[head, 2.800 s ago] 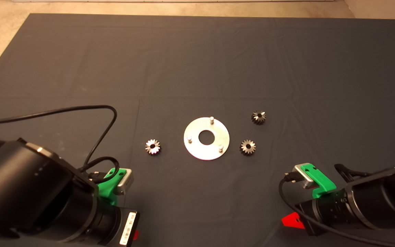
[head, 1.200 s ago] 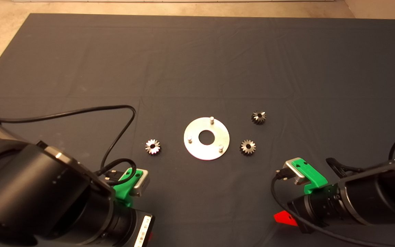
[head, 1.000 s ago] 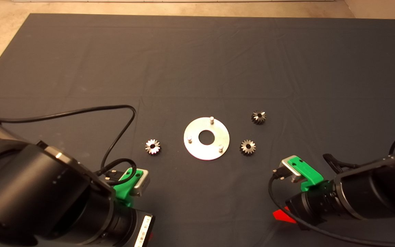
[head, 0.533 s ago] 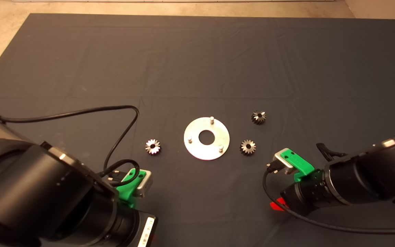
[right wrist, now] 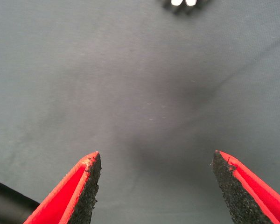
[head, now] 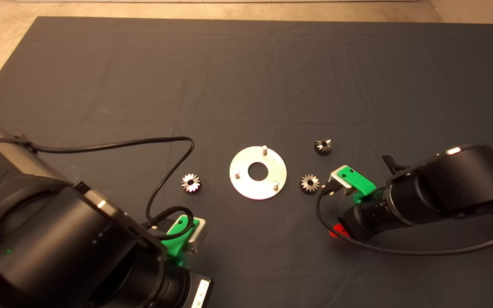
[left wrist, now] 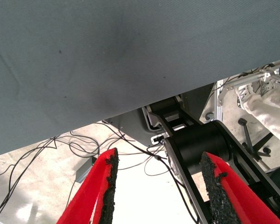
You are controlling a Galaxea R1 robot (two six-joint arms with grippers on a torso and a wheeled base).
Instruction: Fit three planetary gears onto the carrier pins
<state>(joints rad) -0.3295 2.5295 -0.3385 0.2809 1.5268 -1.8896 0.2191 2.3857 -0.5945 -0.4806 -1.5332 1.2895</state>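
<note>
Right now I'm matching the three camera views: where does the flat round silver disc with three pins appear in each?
Head view: the flat round silver disc lies mid-mat, between the small toothed gears.
Left wrist view: not in it; mat, floor cables, a black robot frame and the open left gripper.
Right wrist view: not in it; bare mat past the open right gripper.
Shared landmark: the dark mat.
</note>
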